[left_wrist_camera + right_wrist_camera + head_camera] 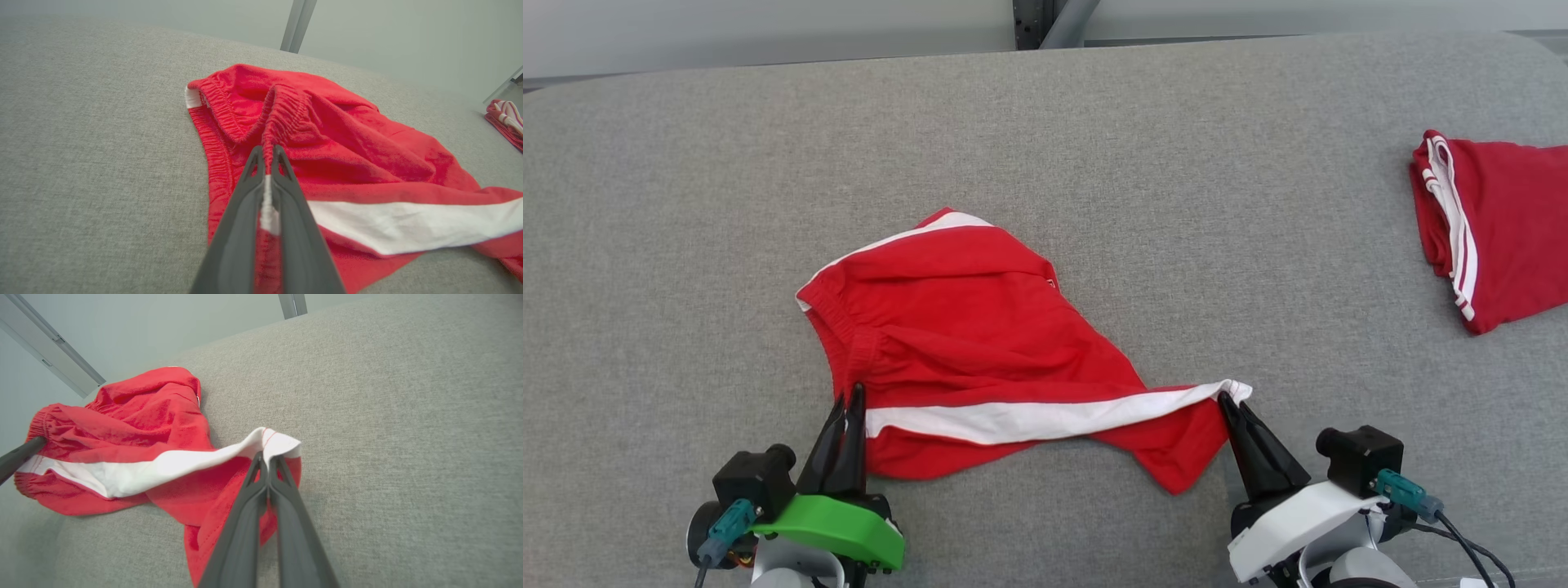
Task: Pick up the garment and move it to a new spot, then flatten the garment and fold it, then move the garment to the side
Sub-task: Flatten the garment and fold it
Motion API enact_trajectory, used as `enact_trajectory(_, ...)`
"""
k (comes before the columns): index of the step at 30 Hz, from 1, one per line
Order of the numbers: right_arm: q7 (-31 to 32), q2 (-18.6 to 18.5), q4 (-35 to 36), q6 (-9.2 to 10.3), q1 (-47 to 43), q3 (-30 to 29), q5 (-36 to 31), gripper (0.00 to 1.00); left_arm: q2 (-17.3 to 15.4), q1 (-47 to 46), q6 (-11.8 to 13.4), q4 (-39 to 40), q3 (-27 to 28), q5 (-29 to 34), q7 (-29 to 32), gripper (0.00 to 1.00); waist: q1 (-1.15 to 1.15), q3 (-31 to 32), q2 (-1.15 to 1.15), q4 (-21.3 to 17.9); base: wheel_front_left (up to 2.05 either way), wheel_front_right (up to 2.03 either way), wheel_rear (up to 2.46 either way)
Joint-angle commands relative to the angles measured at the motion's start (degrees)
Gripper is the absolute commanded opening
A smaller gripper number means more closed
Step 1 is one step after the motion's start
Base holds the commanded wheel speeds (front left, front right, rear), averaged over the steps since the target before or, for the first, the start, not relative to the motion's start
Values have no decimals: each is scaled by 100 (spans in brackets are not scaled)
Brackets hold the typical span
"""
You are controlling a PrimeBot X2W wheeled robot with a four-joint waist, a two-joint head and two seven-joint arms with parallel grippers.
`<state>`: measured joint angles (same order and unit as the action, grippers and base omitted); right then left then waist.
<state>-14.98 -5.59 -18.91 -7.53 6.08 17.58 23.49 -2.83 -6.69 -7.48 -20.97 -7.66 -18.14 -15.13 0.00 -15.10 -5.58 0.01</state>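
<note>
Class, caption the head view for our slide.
Left gripper and right gripper shut on red shorts atop grey fabric surface.

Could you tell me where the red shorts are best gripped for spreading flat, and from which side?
Grip the red shorts at the ends of the white stripe: the gathered waistband and the hem corner, from the robot's side. The stripe lies along the near edge, so pulling apart should tauten it.

Grey fabric surface, folded red garment at right
</note>
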Motion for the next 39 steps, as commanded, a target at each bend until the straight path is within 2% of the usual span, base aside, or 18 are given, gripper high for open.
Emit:
enact_trajectory(1, -10, 7, 39, 9, -75, -43, -14, 0, -16, 72, 0, -27, -8, -40, 1, 0, 0, 63, 0, -18, 0, 0, 0)
enact_trajectory(10, -11, 25, 412, 10, -84, -357, 34, 0, -15, 137, 0, 148, -125, -197, 1, 0, 0, 427, 0, -85, 0, 0, 0)
enact_trajectory(13, -11, -4, 664, 10, 69, -498, 90, 0, -134, -40, 0, 343, -283, -347, 2, 0, 0, 558, 0, -89, 0, 0, 0)
enact_trajectory(14, -11, -23, 761, 10, 147, -538, 128, 0, -211, -139, 0, 423, -338, -414, 1, 0, 0, 598, 0, -89, 0, 0, 0)
enact_trajectory(18, -10, -333, 1241, 10, 738, -629, 136, 0, -859, -899, 1, 752, -717, -794, 2, 0, 0, 731, 0, -70, 0, 0, 0)
enact_trajectory(19, -10, -477, 1396, 10, 1058, -643, 186, 0, -1192, -1349, 1, 853, -838, -1021, 2, 0, 0, 717, 0, -56, 0, 0, 0)
enact_trajectory(21, -11, -672, 1481, 10, 1443, -582, 164, 0, -1525, -1857, 1, 875, -998, -1260, 80, 0, 0, 623, 0, -36, 0, 0, 0)
enact_trajectory(22, -10, -779, 1478, 10, 1665, -510, 169, 0, -1674, -2141, 1, 881, -1048, -1397, 170, 0, 0, 532, 0, -31, 0, 0, 0)
enact_trajectory(23, -10, -779, 1478, 10, 1665, -510, 169, 0, -1674, -2141, 1, 881, -1048, -1397, 170, 0, 0, 532, 0, -31, 0, 0, 0)
enact_trajectory(26, -10, -1079, 1319, 10, 2480, -243, 83, 0, -2067, -3057, 1, 790, -1274, -1710, 499, 0, 0, 137, 0, -19, 0, 0, 0)
enact_trajectory(30, 13, -1329, 769, 10, 3768, 89, -27, 0, -2312, -4360, 1, 493, -1651, -2007, 795, 0, 0, -611, 0, -14, 0, 0, 0)
enact_trajectory(34, 23, -1413, -34, 10, 5192, 304, -173, 0, -2341, -5653, 4, -31, -2019, -2037, 775, 0, 0, -1362, 0, -16, 0, 0, 0)
enact_trajectory(39, -11, -1381, -944, 10, 6772, 24, -642, 0, -2213, -7049, 4, -670, -2398, -2024, 328, 0, 0, -1911, 0, -88, 0, 0, 0)
